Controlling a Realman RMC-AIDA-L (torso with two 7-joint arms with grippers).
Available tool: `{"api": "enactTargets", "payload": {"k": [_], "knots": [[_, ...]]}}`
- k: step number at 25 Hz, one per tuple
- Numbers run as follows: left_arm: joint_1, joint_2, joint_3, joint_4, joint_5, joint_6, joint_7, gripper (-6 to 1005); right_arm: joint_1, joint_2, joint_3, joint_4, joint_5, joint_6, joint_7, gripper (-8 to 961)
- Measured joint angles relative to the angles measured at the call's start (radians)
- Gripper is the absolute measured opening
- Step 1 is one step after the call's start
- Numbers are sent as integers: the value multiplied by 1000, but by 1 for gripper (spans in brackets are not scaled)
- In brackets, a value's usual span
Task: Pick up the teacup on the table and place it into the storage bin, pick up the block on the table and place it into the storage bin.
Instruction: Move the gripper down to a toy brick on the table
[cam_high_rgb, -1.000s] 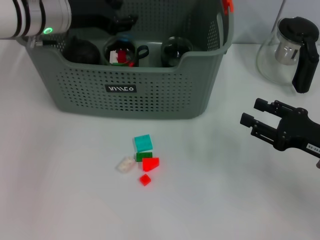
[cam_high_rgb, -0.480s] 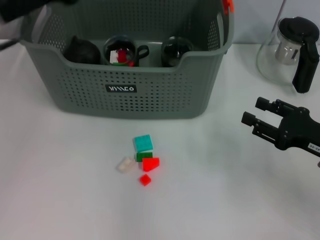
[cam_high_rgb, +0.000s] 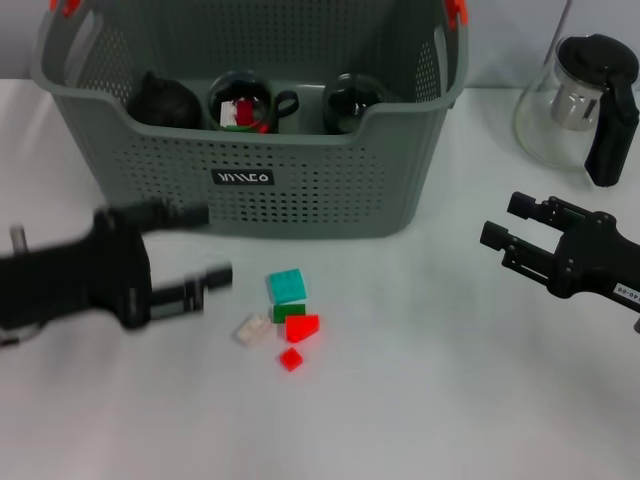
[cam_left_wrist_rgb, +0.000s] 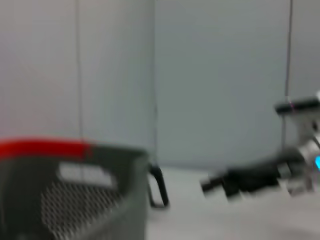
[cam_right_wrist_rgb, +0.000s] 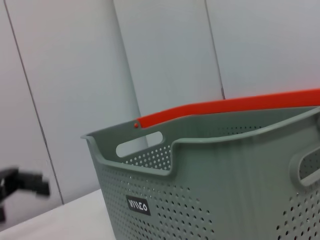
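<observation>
The grey-green storage bin (cam_high_rgb: 300, 185) stands at the back of the table, also seen in the right wrist view (cam_right_wrist_rgb: 225, 175). Three dark teacups (cam_high_rgb: 245, 100) sit inside it, the middle one with small blocks in it. Several blocks lie in front of the bin: teal (cam_high_rgb: 286, 286), green (cam_high_rgb: 288, 312), red (cam_high_rgb: 301, 327), a small red one (cam_high_rgb: 290, 359) and white (cam_high_rgb: 251, 329). My left gripper (cam_high_rgb: 205, 247) hovers just left of the blocks, open and empty, blurred by motion. My right gripper (cam_high_rgb: 503, 222) is open over the table at the right, well away from the blocks.
A glass teapot (cam_high_rgb: 580, 100) with a black handle stands at the back right, behind the right gripper. The bin has orange handle clips (cam_high_rgb: 455, 10). The left wrist view shows the bin's corner (cam_left_wrist_rgb: 75, 200) and the right gripper (cam_left_wrist_rgb: 250, 180) far off.
My left arm has swung from above the bin's back left corner out over the table, left of the blocks. The right gripper and the blocks have stayed put.
</observation>
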Motion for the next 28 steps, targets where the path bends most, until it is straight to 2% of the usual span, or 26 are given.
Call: {"api": "enactTargets", "payload": {"k": [4,5,11,17,20,28], "knots": [[22,-21,9,-8,89,-14,93,692,1,1,0,1,-3,1,0,646],[24,-32,18,-11,128,-42,133,692,2,1,0,3,-3,0,0,646],[1,-56,55,-53,182,-184,173,691,-6,2,0,8,0,-1,1,646],[-26,-61,81,-93,184,-282,161,691,-17,2,0,11,0,-4,3,645],[-39,-63,117,-121,186,-386,154,690,-20,3,0,11,1,-4,4,645],[-51,-64,132,-165,180,-463,212,689,-21,3,0,11,3,-4,4,644]]}}
